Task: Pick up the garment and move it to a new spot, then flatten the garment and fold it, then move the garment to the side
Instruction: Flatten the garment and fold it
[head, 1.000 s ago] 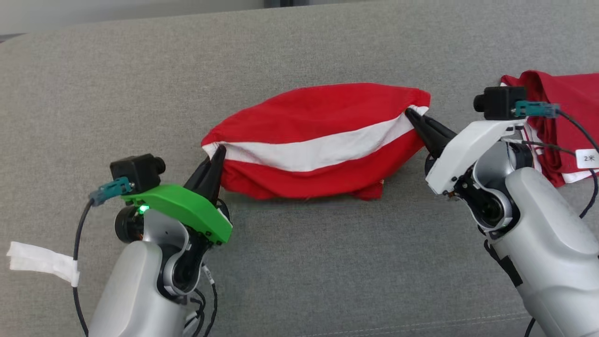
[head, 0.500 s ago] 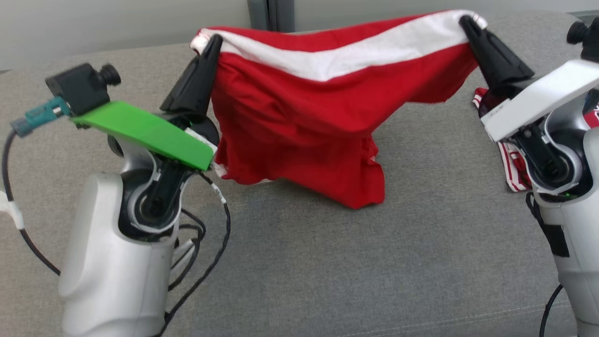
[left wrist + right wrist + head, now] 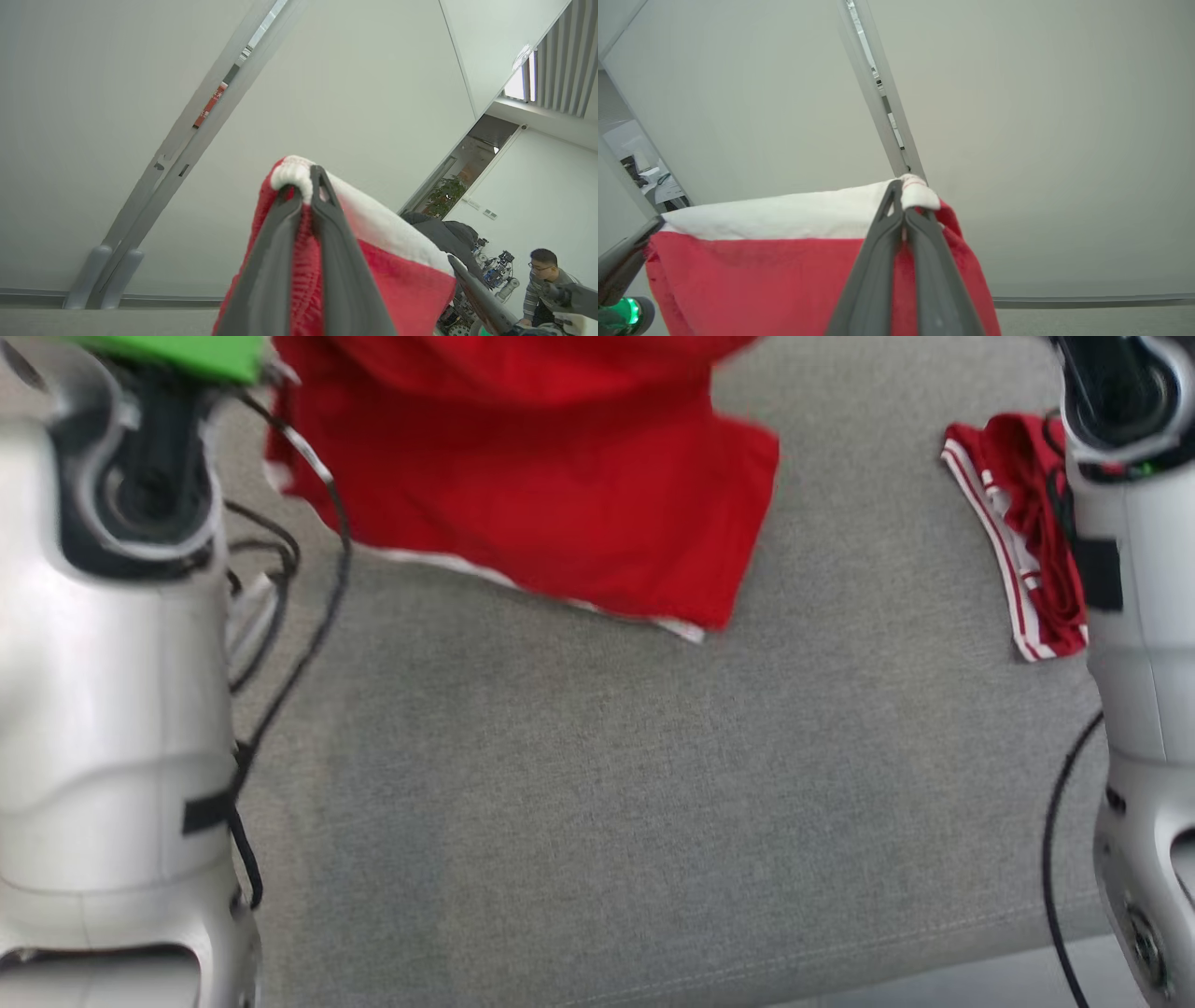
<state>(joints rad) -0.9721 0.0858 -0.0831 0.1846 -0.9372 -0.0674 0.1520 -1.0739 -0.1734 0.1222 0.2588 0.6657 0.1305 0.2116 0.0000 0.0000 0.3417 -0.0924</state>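
Plainly, over the grey cushion (image 3: 597, 784) the red garment (image 3: 560, 495) hangs aloft, hem low near the seat, because the left gripper (image 3: 303, 184) and right gripper (image 3: 899, 199) each pinch tight on one end of its white stripe (image 3: 784, 217), apparently to spread it for carrying.

Matt cloth couch (image 3: 560, 504) (rough woven grey surface (image 3: 607, 803))

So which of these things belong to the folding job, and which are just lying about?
In the job:
- red garment, hanging by its white stripe
- left claw and right claw, both shut on it
- grey couch below

Lying about:
- striped red garment on the couch
- person in the background
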